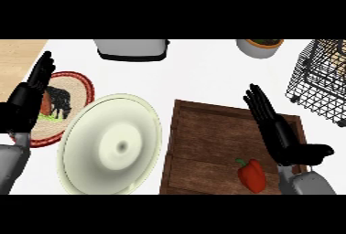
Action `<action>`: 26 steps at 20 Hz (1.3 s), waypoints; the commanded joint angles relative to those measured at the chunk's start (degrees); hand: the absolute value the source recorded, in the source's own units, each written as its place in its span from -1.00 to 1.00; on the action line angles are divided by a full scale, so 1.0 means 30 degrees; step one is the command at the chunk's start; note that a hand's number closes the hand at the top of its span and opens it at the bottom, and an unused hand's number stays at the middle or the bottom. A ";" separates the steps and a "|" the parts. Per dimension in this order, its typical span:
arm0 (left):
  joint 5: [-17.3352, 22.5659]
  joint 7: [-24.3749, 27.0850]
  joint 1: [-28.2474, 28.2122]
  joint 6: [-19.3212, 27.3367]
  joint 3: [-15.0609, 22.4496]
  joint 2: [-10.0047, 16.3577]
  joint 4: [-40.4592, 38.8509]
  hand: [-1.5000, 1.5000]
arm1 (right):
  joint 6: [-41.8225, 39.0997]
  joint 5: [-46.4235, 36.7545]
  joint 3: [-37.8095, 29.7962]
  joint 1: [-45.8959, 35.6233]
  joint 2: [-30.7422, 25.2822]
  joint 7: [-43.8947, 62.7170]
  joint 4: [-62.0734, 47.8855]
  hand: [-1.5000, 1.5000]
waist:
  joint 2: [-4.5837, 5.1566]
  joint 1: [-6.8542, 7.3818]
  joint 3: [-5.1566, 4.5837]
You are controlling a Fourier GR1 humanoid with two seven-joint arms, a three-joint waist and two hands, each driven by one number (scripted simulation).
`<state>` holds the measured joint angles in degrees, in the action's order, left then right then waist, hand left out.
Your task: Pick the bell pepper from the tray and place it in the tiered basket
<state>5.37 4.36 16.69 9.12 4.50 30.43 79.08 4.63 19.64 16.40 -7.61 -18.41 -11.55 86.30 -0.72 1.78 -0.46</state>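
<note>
Fingers (262, 109) on the black right hand (289, 147) are straight and close together, thumb out to the side, raised above the dark wooden tray (202, 132). The small glossy red bell pepper (253, 176), green stem at its top, lies on that tray near the robot's side, just left of the right wrist, untouched. The black wire tiered basket (317, 87) at far right holds something tan. The black left hand (27, 103) rests straight-fingered at the left edge.
</note>
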 commanded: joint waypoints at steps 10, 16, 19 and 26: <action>0.3523 -0.2752 -0.3350 -0.1138 0.0255 -0.2958 0.0469 0.00 | 0.5450 -0.6386 0.1908 0.4282 0.0157 0.0512 0.3249 -1.00 | 0.0048 -0.1246 0.0125; 0.3574 -0.4201 -0.4086 -0.1281 0.0192 -0.2554 0.2595 0.00 | 0.6241 -1.0554 0.2738 0.5741 -0.2356 0.1137 0.8445 -1.00 | 0.0103 -0.0742 0.0127; 0.3335 -0.4141 -0.4132 -0.1070 0.0585 -0.2929 0.2598 0.00 | 0.5769 -1.3157 0.2147 0.5916 -0.5152 0.3464 0.9696 -1.00 | 0.0035 -0.0963 0.0074; 0.3375 -0.4069 -0.4642 -0.1235 0.0422 -0.2711 0.2810 0.00 | 0.0516 -1.7326 0.2719 0.7051 -1.1038 0.8846 1.2053 -1.00 | 0.0030 -0.0967 -0.0037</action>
<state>16.17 -8.13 3.79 5.18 5.15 22.56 86.64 14.18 -27.23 23.36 11.54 -42.93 7.47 118.70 -0.68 -1.21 -0.47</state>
